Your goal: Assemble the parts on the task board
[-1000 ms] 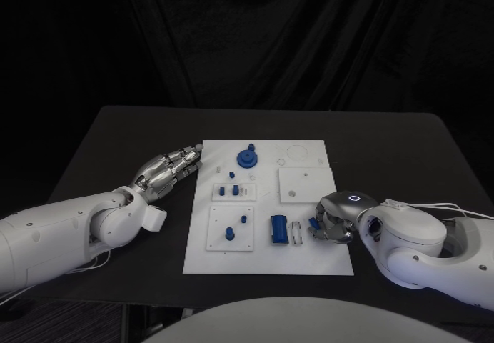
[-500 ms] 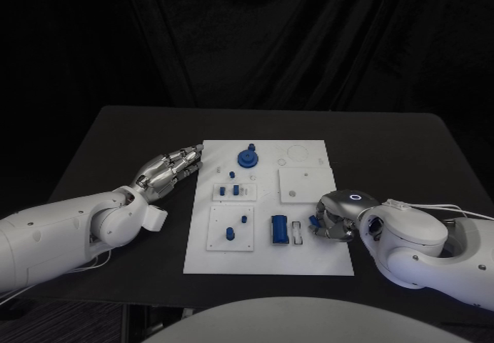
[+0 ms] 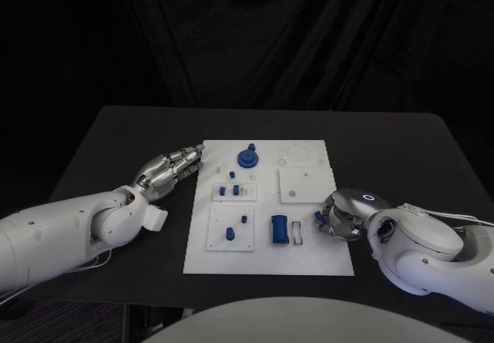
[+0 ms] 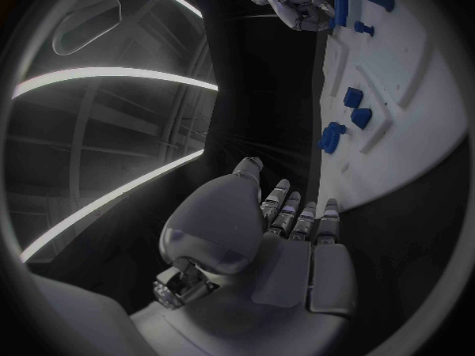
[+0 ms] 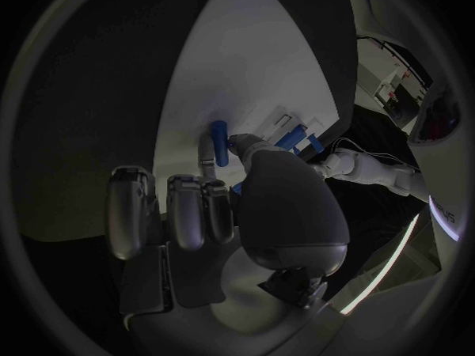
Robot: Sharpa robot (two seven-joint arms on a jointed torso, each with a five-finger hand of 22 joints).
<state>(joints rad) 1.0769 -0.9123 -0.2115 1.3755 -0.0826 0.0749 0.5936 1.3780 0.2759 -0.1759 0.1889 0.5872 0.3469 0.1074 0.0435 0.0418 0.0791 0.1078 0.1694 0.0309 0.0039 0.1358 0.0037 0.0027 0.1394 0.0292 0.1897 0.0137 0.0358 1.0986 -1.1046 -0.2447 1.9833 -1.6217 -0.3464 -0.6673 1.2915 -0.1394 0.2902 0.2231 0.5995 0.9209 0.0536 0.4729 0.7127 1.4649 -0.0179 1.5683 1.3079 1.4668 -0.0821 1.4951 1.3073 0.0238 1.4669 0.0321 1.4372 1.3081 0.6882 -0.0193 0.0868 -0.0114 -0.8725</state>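
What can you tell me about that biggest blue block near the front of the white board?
The blue block is a long, rounded-edged bar, plastic by its look, lying flat on the white task board toward the board's near edge. It sits lengthwise beside a narrow slotted white frame. Nothing grips it: the right robot hand is curled at the board's right edge, past the frame, apparently holding a smaller blue piece. The left robot hand rests at the board's far left side.
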